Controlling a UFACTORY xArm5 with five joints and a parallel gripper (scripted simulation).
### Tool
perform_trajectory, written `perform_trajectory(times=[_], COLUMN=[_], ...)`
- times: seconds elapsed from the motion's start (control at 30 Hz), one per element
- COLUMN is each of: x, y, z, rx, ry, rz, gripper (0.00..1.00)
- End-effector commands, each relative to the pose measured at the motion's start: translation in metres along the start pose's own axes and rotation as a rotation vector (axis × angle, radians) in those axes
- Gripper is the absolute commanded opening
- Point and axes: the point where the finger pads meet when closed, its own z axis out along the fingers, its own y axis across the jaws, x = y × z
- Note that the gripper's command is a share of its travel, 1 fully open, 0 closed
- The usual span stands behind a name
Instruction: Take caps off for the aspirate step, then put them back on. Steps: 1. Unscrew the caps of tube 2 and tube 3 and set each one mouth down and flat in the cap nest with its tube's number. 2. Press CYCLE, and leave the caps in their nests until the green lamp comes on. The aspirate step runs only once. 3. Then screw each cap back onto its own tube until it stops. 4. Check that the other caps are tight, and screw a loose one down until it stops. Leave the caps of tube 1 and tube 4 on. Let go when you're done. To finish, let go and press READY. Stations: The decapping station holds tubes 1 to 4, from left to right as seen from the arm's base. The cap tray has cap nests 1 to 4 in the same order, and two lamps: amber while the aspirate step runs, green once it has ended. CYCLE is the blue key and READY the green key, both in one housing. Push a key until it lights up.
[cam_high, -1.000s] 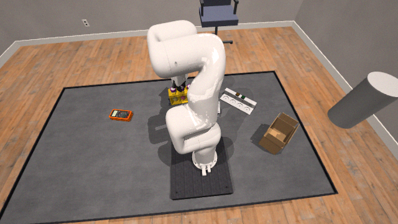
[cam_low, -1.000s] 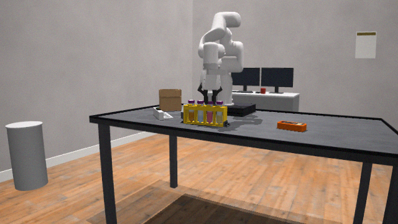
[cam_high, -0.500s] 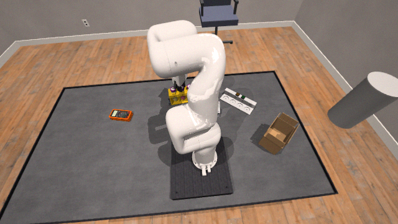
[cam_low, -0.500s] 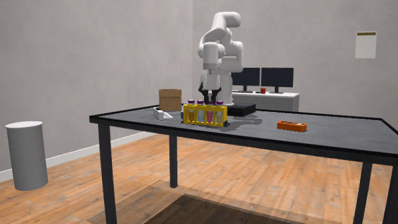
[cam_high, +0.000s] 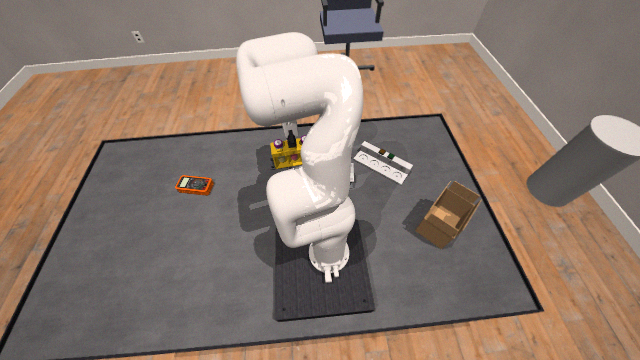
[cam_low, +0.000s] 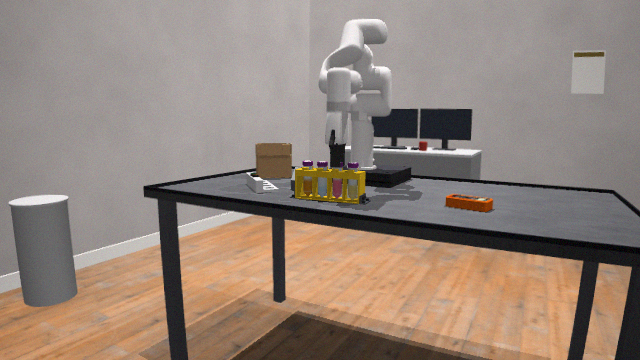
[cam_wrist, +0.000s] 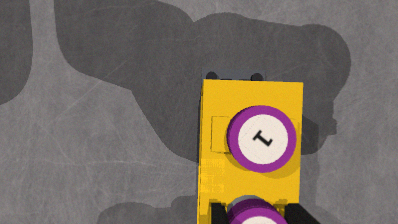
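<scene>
Cap 2 is clamped in the gripper at the rack, near the counter's far edge. Step 1 is in hand. Next: unscrew fully, lift, carry to nest 2.

Setting: laboratory room | Evidence: yellow tube rack sitting near the tabletop's far edge; orange multimeter lying toward its left edge; twin monitors standing on a white desk behind; office chair waiting by the wall.
</scene>
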Motion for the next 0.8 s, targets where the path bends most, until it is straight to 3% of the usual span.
perform_trajectory(times=[0.0, 0.33, 0.6, 0.63, 0.77], x=[0.0001, 0.0001, 0.0001, 0.0001, 0.0001], y=[0.0013, 0.0013, 0.0013, 0.0013, 0.0013], z=[-0.0016, -0.0018, -0.0019, -0.0019, -0.0019], rx=[-0.003, -0.005, -0.005, -0.005, -0.005], ry=[0.005, 0.004, 0.004, 0.004, 0.004], rz=[-0.19, -0.69, -0.76, -0.76, -0.76], gripper=[0.0, 0.0, 0.0, 0.46, 0.46])
